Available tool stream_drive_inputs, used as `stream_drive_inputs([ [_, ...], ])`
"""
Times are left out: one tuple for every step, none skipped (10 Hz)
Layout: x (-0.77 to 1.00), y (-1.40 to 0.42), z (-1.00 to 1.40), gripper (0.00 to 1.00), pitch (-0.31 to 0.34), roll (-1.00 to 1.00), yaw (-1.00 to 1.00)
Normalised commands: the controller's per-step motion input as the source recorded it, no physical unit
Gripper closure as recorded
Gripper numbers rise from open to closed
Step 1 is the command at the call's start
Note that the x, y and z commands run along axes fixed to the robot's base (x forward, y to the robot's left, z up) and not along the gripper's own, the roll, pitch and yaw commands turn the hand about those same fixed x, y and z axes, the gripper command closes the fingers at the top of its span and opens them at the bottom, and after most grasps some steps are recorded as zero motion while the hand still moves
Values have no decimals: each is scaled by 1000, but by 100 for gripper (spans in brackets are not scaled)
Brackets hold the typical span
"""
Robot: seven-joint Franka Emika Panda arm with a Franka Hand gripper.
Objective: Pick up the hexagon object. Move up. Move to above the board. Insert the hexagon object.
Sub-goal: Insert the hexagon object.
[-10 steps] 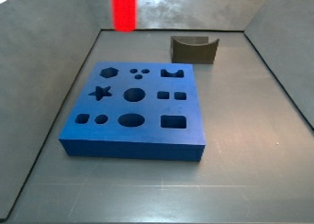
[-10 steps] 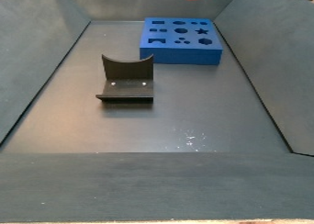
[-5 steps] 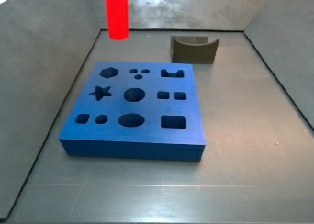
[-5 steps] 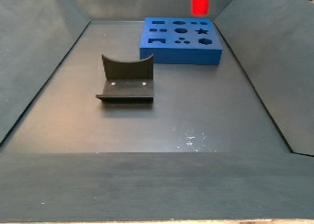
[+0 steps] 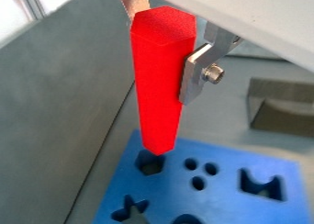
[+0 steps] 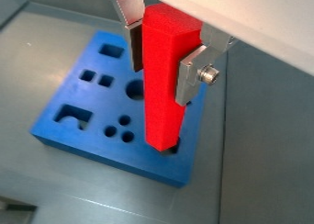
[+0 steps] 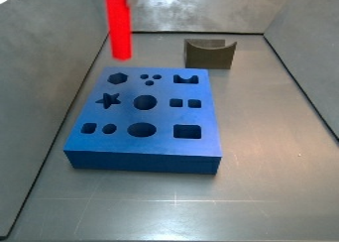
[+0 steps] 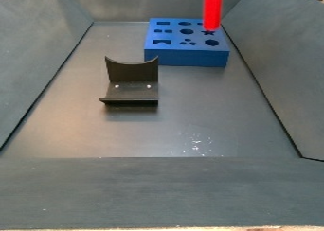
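Observation:
The hexagon object (image 5: 160, 81) is a tall bright red rod held upright between my gripper's (image 5: 164, 46) fingers (image 5: 196, 72). The gripper (image 6: 163, 58) is shut on its upper part, and the silver plates show in both wrist views. The rod (image 7: 118, 23) hangs over the far left corner of the blue board (image 7: 146, 122), its lower end just above a corner hole (image 5: 150, 163). In a side view the rod (image 8: 214, 9) stands over the board's (image 8: 188, 41) far right part. The gripper itself is above the edge of both side views.
A dark olive curved block (image 7: 209, 53) stands on the floor behind the board; it also shows in the near side view (image 8: 129, 81) and a wrist view (image 5: 282, 99). Grey sloped walls (image 7: 54, 48) close in the floor on both sides.
The rod has come down and shifted sideways toward the board's far corner, from above the back wall to just over the board.

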Motion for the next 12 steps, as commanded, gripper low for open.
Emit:
stream_drive_inputs([
  [0,0,-83,100,0,-27,0],
  [-234,-149,-534,100,-129,-209,0],
  [-211,-260,-383,100,-120,-321,-69],
  [0,-14,-74,100,-107,-130,0],
  [0,0,-20,100,0,0,0],
  [57,66,-360,100,0,0,-937],
  [77,14,-194,100,17,0,-823],
  [0,0,-14,100,0,-20,0],
  [0,0,-417,100,0,-81,-29],
  [37,-17,-240,100,-20,-101,0],
  [0,-20,-54,100,-4,0,0],
  [0,-43,-357,100,-51,-56,0],
])
